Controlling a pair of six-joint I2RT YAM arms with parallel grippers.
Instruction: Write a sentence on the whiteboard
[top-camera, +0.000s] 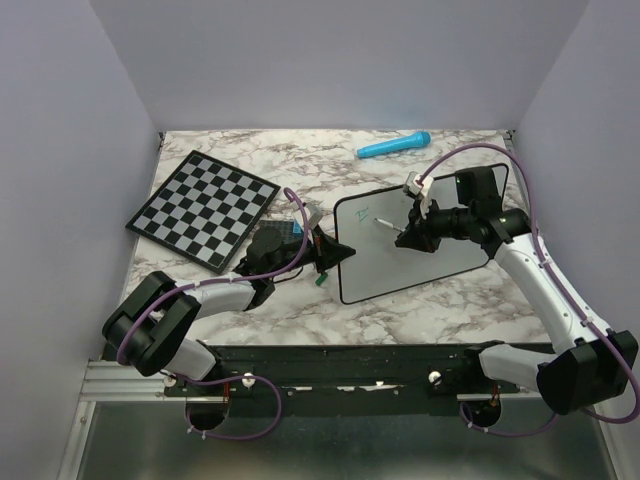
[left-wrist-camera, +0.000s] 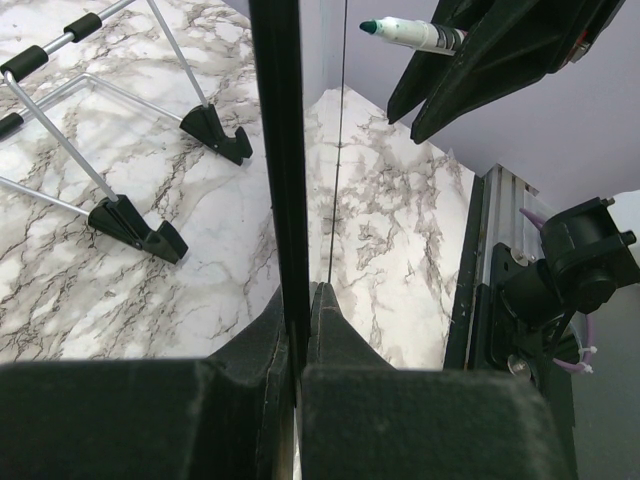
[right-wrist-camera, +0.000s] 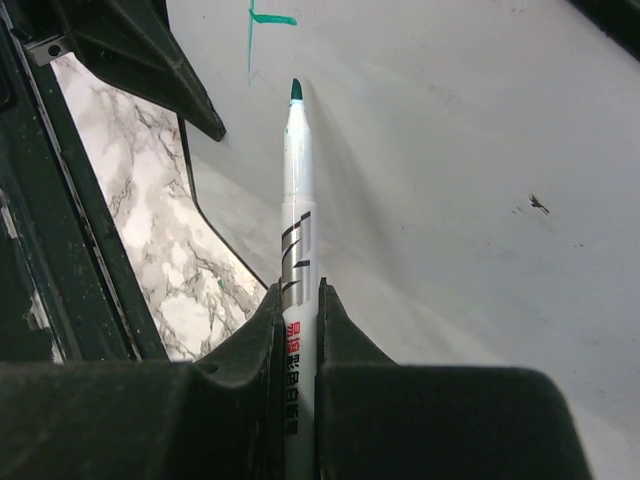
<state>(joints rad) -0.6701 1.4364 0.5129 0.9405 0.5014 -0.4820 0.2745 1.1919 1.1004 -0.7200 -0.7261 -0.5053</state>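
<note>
sentence (right-wrist-camera: 270, 18): just a couple of teal strokes, at the upper left of my right wrist view; too few to read.
whiteboard (top-camera: 445, 265): centre-right of the top view, held up off the table (top-camera: 300, 310), black-framed, skewed to the table's edge.
marker (right-wrist-camera: 298, 180): white barrel, with its teal tip just below the strokes; I cannot tell whether it touches the whiteboard.
right gripper (right-wrist-camera: 298, 300): my fingers are narrow, clamped on the marker's barrel, over the whiteboard's upper left part.
left gripper (left-wrist-camera: 300, 300): my fingers are nearly together, pinching the whiteboard's frame at its left edge.
chessboard (top-camera: 203, 208): upper left of the top view, well apart from the whiteboard.
blue tube (top-camera: 392, 146): lying beyond the whiteboard, top centre-right.
</note>
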